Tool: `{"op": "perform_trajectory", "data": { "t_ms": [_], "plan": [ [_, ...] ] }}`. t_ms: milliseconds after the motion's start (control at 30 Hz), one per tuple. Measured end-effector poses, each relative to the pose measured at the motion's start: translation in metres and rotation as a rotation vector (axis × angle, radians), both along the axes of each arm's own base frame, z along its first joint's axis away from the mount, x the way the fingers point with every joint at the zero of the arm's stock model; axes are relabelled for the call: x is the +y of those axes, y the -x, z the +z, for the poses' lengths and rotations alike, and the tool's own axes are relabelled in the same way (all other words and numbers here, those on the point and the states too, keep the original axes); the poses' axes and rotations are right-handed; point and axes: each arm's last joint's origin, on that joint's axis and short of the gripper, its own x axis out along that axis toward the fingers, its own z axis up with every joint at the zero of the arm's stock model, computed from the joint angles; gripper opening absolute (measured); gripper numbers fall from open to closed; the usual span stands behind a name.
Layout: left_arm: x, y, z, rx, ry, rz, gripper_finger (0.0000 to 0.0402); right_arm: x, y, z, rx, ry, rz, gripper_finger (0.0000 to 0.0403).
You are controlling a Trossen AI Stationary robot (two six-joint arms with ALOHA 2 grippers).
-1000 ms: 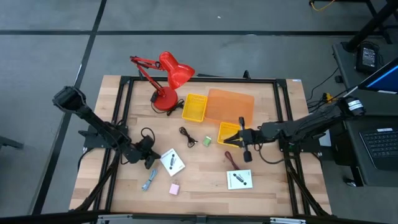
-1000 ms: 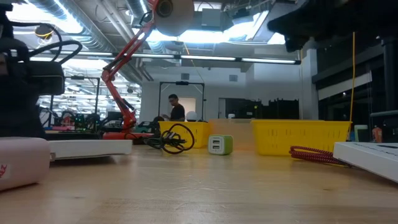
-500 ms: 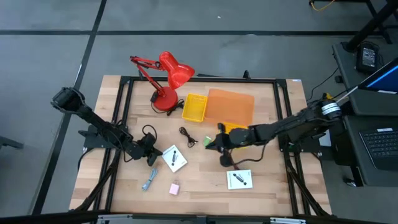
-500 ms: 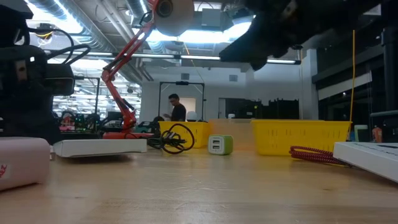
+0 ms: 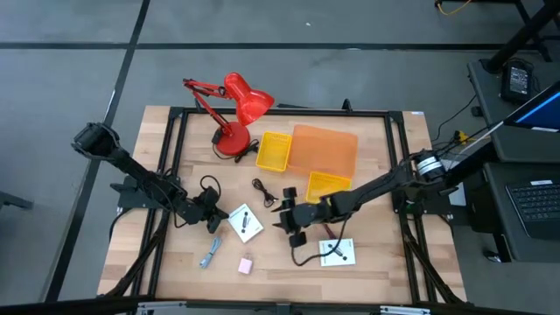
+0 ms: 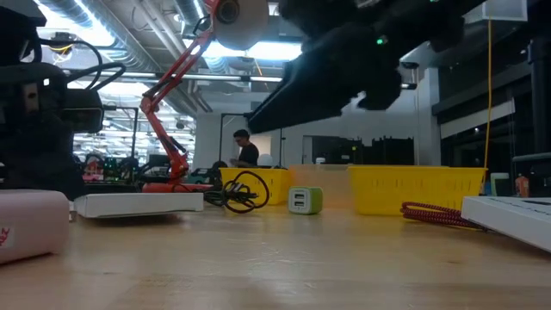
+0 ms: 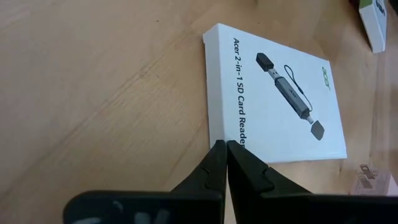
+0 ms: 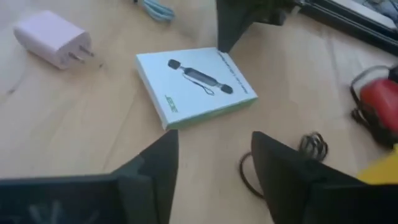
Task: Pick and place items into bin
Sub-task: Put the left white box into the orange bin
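My right gripper has swung from the yellow bin out over mid-table, fingers spread and empty, so another pick is starting, likely the white card box, where my left gripper sits pressed together at its edge.

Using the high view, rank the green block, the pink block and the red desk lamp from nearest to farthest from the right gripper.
From the right gripper, mid-table:
1. green block, just beyond it, toward the bins.
2. pink block, toward the front edge, on the left arm's side.
3. red desk lamp, at the far back of the table.
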Motion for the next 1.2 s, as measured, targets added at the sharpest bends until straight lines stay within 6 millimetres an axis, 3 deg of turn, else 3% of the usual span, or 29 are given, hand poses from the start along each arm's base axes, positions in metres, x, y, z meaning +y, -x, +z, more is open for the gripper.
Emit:
{"op": "perform_trajectory", "data": {
  "t_ms": [233,500,700,900,1200],
  "plan": [
    [0.0,0.0,0.0,0.001,0.002,0.002,0.0002,0.028,-0.018,-0.021,0.039,0.17,0.154,0.022],
    [0.0,0.0,0.0,0.004,0.018,0.019,0.0002,0.048,-0.032,-0.04,0.045,0.372,0.139,0.0222],
    [-0.001,-0.001,-0.002,0.01,0.039,0.044,0.0002,0.051,-0.039,-0.058,0.075,0.385,0.144,0.0222],
    [-0.001,-0.001,-0.002,0.008,0.047,0.04,0.0002,0.048,-0.04,-0.059,0.073,0.437,0.072,0.0223],
    [-0.001,-0.001,-0.002,0.01,0.049,0.038,0.0002,0.044,-0.042,-0.058,0.075,0.492,0.098,0.0223]
  ]
}}
